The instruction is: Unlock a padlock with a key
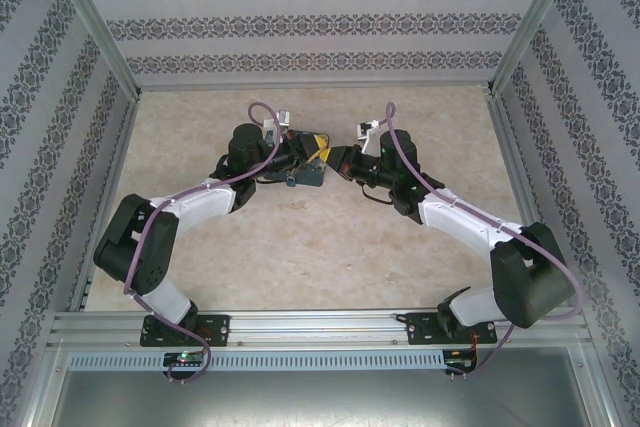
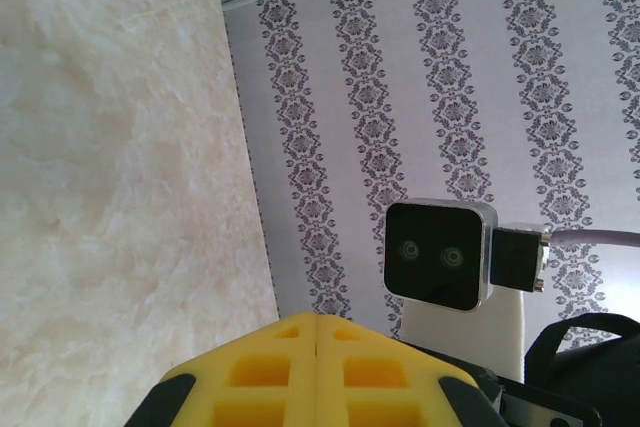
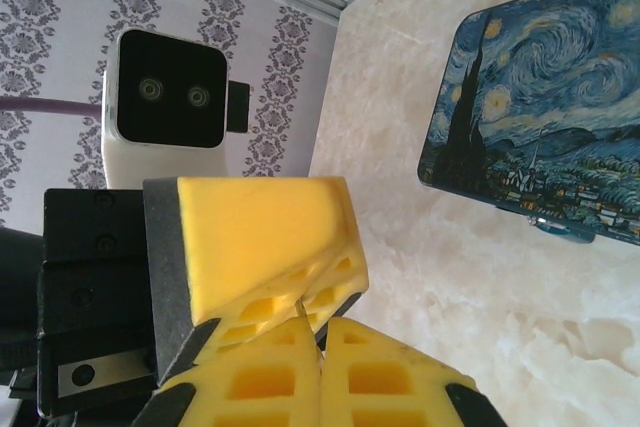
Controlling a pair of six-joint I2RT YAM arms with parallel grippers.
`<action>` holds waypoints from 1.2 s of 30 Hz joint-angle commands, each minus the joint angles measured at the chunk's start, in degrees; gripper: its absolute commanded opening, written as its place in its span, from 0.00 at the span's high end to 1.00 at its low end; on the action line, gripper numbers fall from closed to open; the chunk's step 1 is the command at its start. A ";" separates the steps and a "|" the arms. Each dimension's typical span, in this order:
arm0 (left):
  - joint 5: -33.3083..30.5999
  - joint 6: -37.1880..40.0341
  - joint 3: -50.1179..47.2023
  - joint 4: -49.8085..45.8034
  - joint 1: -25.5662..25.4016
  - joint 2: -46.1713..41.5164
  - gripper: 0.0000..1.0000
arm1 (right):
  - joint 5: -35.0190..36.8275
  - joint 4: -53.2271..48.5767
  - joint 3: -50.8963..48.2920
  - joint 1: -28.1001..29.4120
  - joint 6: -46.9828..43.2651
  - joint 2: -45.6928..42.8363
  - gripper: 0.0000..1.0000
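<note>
Left gripper clamped, apparently on the key (image 3: 300, 309): slim, rigid, slip-prone; right gripper closed; padlock (image 3: 562, 230) light, take by body.

The desk (image 1: 330, 247) is covered in a pale cream, marble-patterned surface and is lit softly and evenly. It is enclosed on three sides by the back wall (image 1: 320, 17), the left wall (image 1: 55, 117) and the right wall (image 1: 595, 117), all papered in white and light grey stripes printed with dark damask ornament. The rear corners are marked by slanting aluminium posts (image 1: 93, 22). A metal strip (image 1: 310, 85) is set along the foot of the back wall. The near edge is bounded by an aluminium rail (image 1: 320, 325), under which a slotted strip (image 1: 320, 359) and a grey metal panel (image 1: 320, 402) are seen.
</note>
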 commanded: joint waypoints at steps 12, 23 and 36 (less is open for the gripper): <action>-7.35 0.25 11.27 -34.79 4.55 -4.31 0.08 | 2.12 -4.31 -5.97 -2.04 -4.11 -1.25 1.00; -11.13 0.78 41.71 -75.09 7.27 0.23 0.02 | 16.29 -20.30 -1.43 3.50 -23.65 -1.44 1.00; -10.07 -5.04 66.32 -90.02 7.49 7.07 0.00 | 12.55 -17.55 3.56 6.98 -21.10 9.75 1.00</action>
